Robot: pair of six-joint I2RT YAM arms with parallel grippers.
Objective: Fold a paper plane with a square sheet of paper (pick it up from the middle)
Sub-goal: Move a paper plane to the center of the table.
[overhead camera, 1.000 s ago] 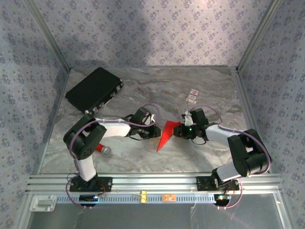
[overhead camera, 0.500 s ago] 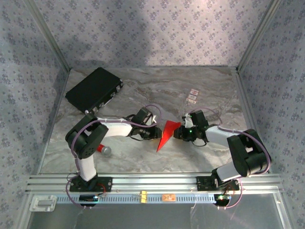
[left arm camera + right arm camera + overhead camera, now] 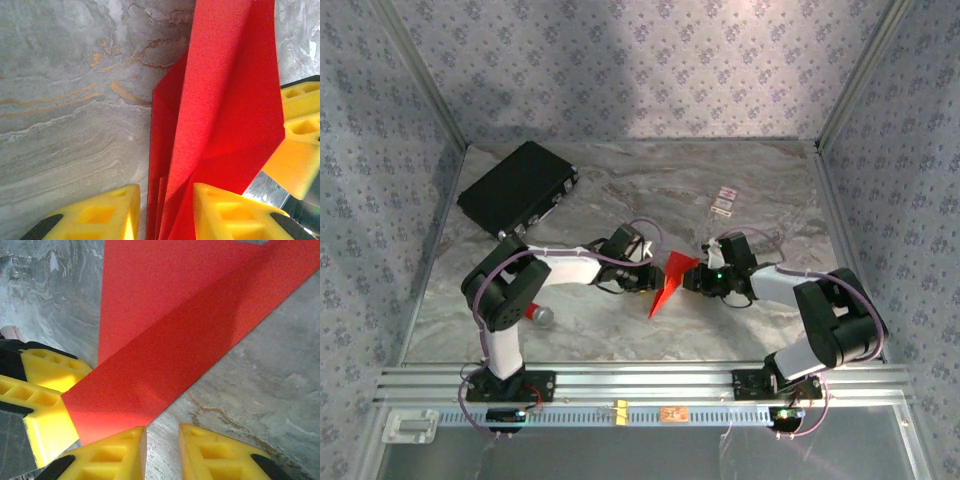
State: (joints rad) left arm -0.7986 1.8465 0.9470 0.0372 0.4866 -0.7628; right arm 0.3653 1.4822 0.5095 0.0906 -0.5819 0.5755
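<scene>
The square sheet of paper is bright red and creased into a slim pointed paper plane shape. It stands on edge on the marble table between my two grippers. My left gripper is at its left side. In the left wrist view the paper's folded layers rise between the yellow fingers of my left gripper; the jaws stand apart, with a thin gap at the left finger. My right gripper is at the paper's right end. In the right wrist view a paper flap ends at the left finger, and bare table shows between the fingers of my right gripper.
A black case lies at the back left. A small red cylinder with a grey end lies beside the left arm's base. Two small cards lie at the back right. Patterned walls close in three sides.
My left gripper's jaws have widened around the paper folds, and that arm has shifted slightly right. The paper has barely moved. The right gripper holds its place.
</scene>
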